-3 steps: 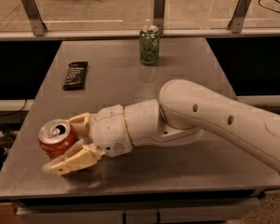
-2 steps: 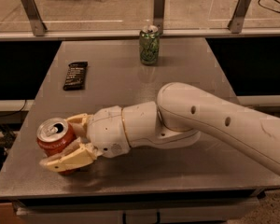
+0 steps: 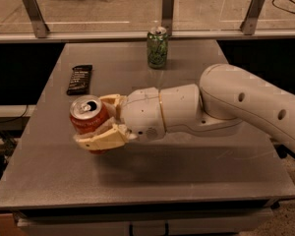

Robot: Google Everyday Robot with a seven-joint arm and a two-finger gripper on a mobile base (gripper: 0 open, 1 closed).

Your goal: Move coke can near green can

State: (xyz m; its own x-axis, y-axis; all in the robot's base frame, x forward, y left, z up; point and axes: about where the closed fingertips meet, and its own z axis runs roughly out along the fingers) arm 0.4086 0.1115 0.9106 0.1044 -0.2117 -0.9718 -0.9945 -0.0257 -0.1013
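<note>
The coke can (image 3: 87, 116), red with a silver top, is held upright in my gripper (image 3: 101, 122) over the left middle of the grey table (image 3: 187, 181). The gripper's pale fingers (image 3: 101, 140) are shut around the can's sides, and the can appears lifted a little off the table. The white arm reaches in from the right. The green can (image 3: 157, 48) stands upright at the far middle edge of the table, well apart from the coke can, up and to the right of it.
A flat black object (image 3: 79, 78) lies on the table's far left, just behind the coke can. A glass rail with metal posts (image 3: 168, 6) runs along the far edge. The table's left and front edges are some way from the gripper.
My gripper has carried the coke can up and to the right, away from the front left corner and closer to the green can. The green can and black object have not moved.
</note>
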